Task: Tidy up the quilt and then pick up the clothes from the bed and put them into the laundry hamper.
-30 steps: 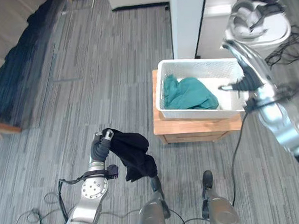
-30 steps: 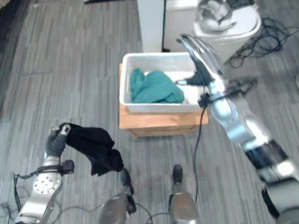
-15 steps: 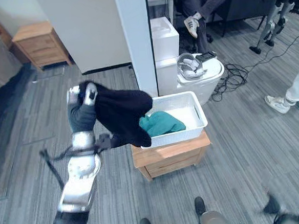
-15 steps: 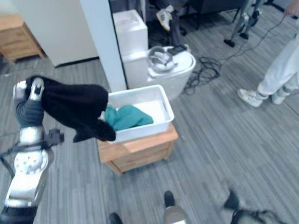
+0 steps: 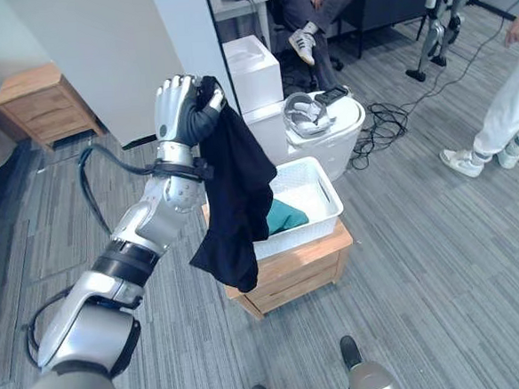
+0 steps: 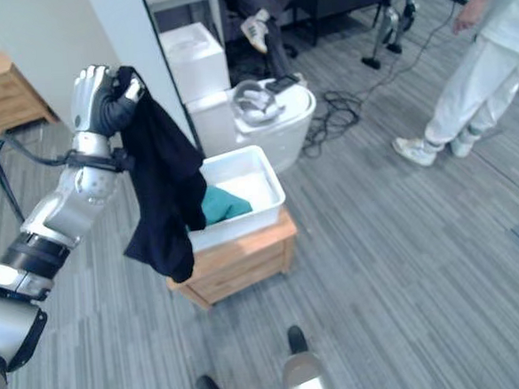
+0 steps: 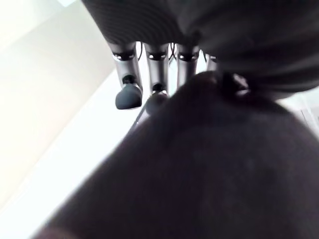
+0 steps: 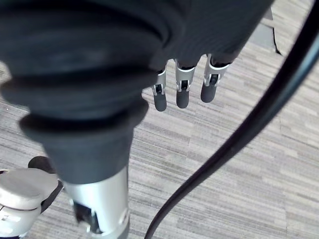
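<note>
A black garment [image 5: 237, 196] hangs in the upper left of centre in the left eye view, gripped at its top edge by the left robot hand [image 5: 181, 111], whose fingers are nearly straight, the thumb pinching the cloth against the hand. The arm reaches up from the lower left corner, and the cloth drops in long folds, its lower end draping in front of the left side of a white laundry hamper [image 5: 318, 210]. Inside the hamper lies a teal garment [image 5: 285, 217], partly hidden behind the black one. The hamper stands on a low wooden table [image 5: 298, 265] near the middle of the frame. In the upper left stands a wooden nightstand [image 5: 39, 106] against the wall.

Behind the hamper, upper centre, are a white box [image 5: 252, 60] and a round white bin [image 5: 325, 128] with a headset on top. At the top a seated person's legs [image 5: 304, 9] show; at the right edge stands another person in light trousers [image 5: 507, 97].

In the right wrist view, the right robot hand [image 8: 180, 89] hangs over grey plank floor [image 8: 224, 169], fingers loosely straight and holding nothing.
</note>
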You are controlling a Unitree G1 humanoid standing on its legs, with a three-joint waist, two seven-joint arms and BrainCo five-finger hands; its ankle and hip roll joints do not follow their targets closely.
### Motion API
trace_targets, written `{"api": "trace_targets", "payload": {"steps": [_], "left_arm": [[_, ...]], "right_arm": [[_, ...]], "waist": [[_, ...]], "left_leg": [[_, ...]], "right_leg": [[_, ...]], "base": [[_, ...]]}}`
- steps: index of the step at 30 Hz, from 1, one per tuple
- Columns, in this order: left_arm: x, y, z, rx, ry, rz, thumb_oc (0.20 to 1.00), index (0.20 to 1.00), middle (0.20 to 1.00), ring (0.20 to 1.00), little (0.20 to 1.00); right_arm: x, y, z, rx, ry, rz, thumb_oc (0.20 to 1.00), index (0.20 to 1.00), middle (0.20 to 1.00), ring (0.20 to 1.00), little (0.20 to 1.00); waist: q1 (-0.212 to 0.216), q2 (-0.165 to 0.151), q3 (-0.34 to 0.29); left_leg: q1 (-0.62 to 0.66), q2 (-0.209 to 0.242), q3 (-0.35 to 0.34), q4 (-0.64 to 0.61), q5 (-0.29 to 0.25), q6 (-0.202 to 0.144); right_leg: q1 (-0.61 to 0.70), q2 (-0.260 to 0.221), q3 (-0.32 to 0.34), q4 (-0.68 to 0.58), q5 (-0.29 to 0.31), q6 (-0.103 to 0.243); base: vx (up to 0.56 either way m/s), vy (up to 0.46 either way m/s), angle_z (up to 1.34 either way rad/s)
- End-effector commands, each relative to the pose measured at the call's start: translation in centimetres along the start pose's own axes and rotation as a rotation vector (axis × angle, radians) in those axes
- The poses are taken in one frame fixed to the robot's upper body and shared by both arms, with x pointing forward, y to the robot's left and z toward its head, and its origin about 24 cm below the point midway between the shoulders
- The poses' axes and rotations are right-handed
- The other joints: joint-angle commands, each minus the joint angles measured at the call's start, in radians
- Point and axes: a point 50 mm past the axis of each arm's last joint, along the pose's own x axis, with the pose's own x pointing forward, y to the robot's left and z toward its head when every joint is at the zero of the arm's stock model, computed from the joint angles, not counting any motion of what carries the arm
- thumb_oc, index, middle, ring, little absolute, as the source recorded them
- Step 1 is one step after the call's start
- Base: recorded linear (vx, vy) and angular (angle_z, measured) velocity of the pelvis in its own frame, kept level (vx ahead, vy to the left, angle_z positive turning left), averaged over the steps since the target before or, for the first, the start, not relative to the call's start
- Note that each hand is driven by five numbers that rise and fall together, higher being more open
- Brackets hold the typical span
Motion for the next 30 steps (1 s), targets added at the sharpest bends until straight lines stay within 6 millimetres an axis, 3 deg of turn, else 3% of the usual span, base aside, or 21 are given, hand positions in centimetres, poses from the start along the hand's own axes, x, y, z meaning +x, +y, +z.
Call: {"api": "trace_targets", "payload": {"steps": [1,6,11,14,18,20,21,22,24,26,29,30], "left_arm": [[4.9,6.6,2.0,0.125,-0.097,0.258,0.2,0.2,0.2,0.2,0.2],[6.4,8.3,3.3,0.199,-0.141,0.335,0.2,0.2,0.2,0.2,0.2],[7.4,9.5,4.1,0.35,-0.181,0.329,0.2,0.2,0.2,0.2,0.2],[5.6,7.1,2.2,0.339,-0.134,0.243,0.2,0.2,0.2,0.2,0.2],[2.0,3.8,-2.5,0.367,0.03,0.071,0.2,0.2,0.2,0.2,0.2],[1.0,3.3,-3.6,0.368,0.069,0.037,0.2,0.2,0.2,0.2,0.2],[0.7,3.4,-5.2,0.402,0.149,0.007,0.2,0.2,0.2,0.2,0.2],[0.8,3.4,-5.2,0.403,0.147,0.008,0.2,0.2,0.2,0.2,0.2],[0.7,3.9,-6.2,0.432,0.182,-0.019,1.0,1.0,1.0,1.0,1.0],[-0.1,4.0,-7.4,0.413,0.241,-0.036,1.0,1.0,1.0,1.0,1.0],[-1.1,3.7,-8.6,0.319,0.33,-0.038,1.0,1.0,1.0,1.0,1.0],[-1.9,3.7,-10.0,0.157,0.446,0.039,1.0,1.0,1.0,1.0,1.0]], "right_arm": [[0.2,-0.1,3.2,0.054,-0.069,-0.01,1.0,1.0,1.0,1.0,1.0],[0.0,0.6,4.4,0.081,-0.103,0.007,1.0,1.0,1.0,1.0,1.0],[-0.2,-0.4,7.6,0.128,-0.216,-0.032,1.0,1.0,1.0,1.0,1.0],[-0.6,-1.5,11.1,0.116,-0.331,-0.073,1.0,1.0,1.0,1.0,1.0],[-1.7,-1.9,14.4,0.05,-0.481,-0.092,1.0,1.0,1.0,1.0,1.0],[-1.7,-2.8,14.1,0.042,-0.51,-0.128,1.0,1.0,1.0,1.0,1.0],[-1.1,-3.6,13.8,0.029,-0.456,-0.133,1.0,1.0,1.0,1.0,1.0],[-1.1,-3.6,13.8,0.031,-0.456,-0.133,1.0,1.0,1.0,1.0,1.0],[-1.0,-3.3,13.3,0.012,-0.445,-0.121,1.0,1.0,1.0,1.0,1.0],[-1.0,-2.4,12.5,-0.019,-0.442,-0.087,1.0,1.0,1.0,1.0,1.0],[-1.0,-2.5,12.4,-0.016,-0.437,-0.079,1.0,1.0,1.0,1.0,1.0],[-0.8,-3.3,12.4,0.015,-0.433,-0.085,1.0,1.0,1.0,1.0,1.0]], "waist": [[-0.013,-0.021,0.066],[-0.023,-0.008,0.074],[-0.014,-0.025,0.133],[0.014,-0.056,0.192],[0.048,-0.104,0.252],[0.053,-0.112,0.261],[0.052,-0.127,0.274],[0.053,-0.128,0.274],[0.054,-0.132,0.278],[0.061,-0.132,0.269],[0.066,-0.13,0.258],[0.072,-0.128,0.24]], "left_leg": [[0.092,-0.005,0.034,0.002,-0.088,-0.036],[0.076,-0.003,0.046,0.002,-0.082,-0.039],[0.021,0.002,0.045,0.002,-0.065,-0.038],[-0.028,0.008,0.038,0.002,-0.044,-0.036],[-0.062,0.022,0.038,0.008,-0.029,-0.039],[-0.069,0.022,0.036,0.007,-0.024,-0.039],[-0.081,0.027,0.036,0.003,-0.016,-0.041],[-0.082,0.027,0.035,0.003,-0.016,-0.041],[-0.088,0.03,0.035,0.002,-0.015,-0.044],[-0.078,0.032,0.034,0.002,-0.02,-0.047],[-0.061,0.033,0.033,0.002,-0.023,-0.048],[-0.043,0.034,0.031,0.002,-0.026,-0.049]], "right_leg": [[0.016,-0.017,0.007,0.002,-0.12,0.055],[-0.009,-0.014,0.016,0.002,-0.117,0.057],[-0.083,-0.007,0.024,0.024,-0.101,0.057],[-0.132,-0.003,0.014,0.047,-0.096,0.054],[-0.164,0.001,-0.002,0.066,-0.095,0.05],[-0.171,0.003,-0.007,0.071,-0.095,0.05],[-0.185,0.007,-0.014,0.077,-0.091,0.049],[-0.185,0.007,-0.014,0.078,-0.092,0.049],[-0.19,0.008,-0.019,0.08,-0.09,0.05],[-0.171,0.008,-0.031,0.072,-0.092,0.049],[-0.152,0.009,-0.034,0.066,-0.094,0.045],[-0.133,0.008,-0.036,0.059,-0.093,0.04]], "base": [[0.01,-0.035,-0.13],[0.01,-0.033,-0.11],[-0.1,-0.037,-0.03],[-0.15,-0.046,0.02],[-0.1,-0.038,-0.01],[-0.05,-0.025,0.08],[-0.03,-0.005,0.19],[-0.04,-0.006,0.19],[-0.02,0.013,0.17],[0.01,0.032,0.12],[0.02,0.016,0.1],[0.0,0.0,0.0]]}}
